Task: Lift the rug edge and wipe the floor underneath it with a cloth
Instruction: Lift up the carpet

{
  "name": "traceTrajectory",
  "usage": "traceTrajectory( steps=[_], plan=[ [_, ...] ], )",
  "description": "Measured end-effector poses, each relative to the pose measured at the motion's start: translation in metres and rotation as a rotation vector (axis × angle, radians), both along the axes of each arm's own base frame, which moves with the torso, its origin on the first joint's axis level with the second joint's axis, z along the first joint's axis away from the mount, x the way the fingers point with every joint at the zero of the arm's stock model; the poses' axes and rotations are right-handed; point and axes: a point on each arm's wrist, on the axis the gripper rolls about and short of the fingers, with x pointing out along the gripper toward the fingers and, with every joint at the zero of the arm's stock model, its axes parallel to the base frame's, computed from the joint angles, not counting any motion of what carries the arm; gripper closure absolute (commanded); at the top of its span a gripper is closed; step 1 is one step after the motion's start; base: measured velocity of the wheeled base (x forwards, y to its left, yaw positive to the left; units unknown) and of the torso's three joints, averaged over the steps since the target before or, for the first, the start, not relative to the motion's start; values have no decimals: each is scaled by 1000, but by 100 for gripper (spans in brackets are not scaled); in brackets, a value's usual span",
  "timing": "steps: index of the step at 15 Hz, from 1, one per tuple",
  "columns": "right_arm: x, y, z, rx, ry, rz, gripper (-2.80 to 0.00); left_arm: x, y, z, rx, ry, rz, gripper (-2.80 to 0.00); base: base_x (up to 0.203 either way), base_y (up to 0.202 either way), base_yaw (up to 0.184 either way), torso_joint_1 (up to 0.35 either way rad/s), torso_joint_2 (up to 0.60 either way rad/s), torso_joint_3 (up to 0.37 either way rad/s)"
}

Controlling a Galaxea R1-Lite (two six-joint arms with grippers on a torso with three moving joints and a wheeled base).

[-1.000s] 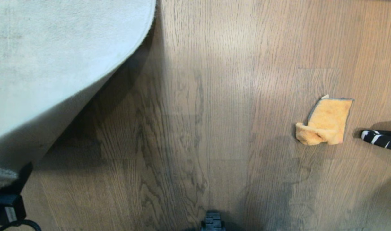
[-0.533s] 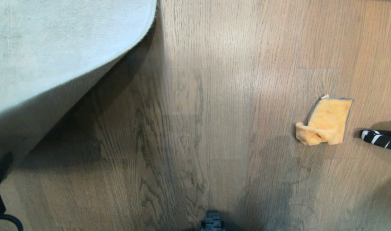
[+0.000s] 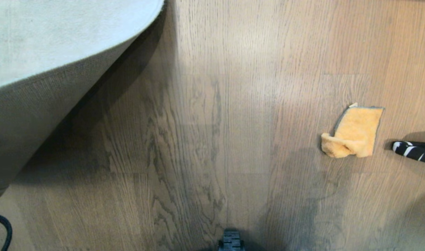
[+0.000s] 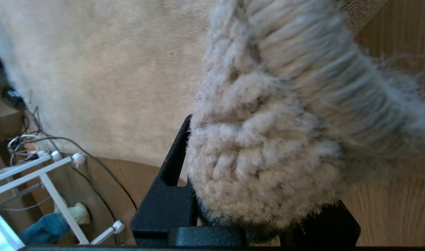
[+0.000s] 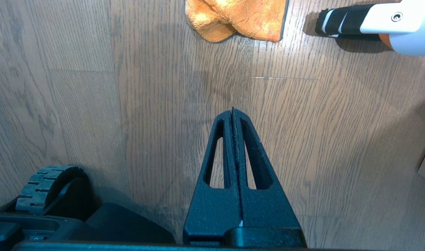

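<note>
Over the last second the left gripper (image 4: 233,195), clamped on the rug edge (image 3: 59,76), peeled it higher, exposing backing and more floor (image 3: 205,146); cloth (image 3: 353,132) lay unwiped-with near the closed right gripper (image 5: 232,111).

Right gripper (image 5: 232,112): matte black, textured fingers (image 5: 249,157), long, tapered, each pierced by elongated slot; left gripper (image 4: 233,223): same grainy black plastic, angular blocks; black ridged wheel (image 5: 46,183) seen on base; black cable (image 3: 5,230) looped.
</note>
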Motion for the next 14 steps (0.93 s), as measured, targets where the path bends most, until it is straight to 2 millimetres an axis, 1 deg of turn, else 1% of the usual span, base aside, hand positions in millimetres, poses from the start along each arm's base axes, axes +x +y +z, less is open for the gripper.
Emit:
traceTrajectory(
  steps=[3, 5, 14],
  plan=[
    [0, 0, 0, 0, 0, 0, 0, 2, 4, -4, -11, -77, 71, 0, 0, 0, 0, 0, 0, 0],
    [0, 0, 0, 0, 0, 0, 0, 5, 7, -5, 6, -80, 109, 0, 0, 0, 0, 0, 0, 0],
    [0, 0, 0, 0, 0, 0, 0, 11, 12, 12, 21, -86, 151, 0, 0, 0, 0, 0, 0, 0]
  ],
)
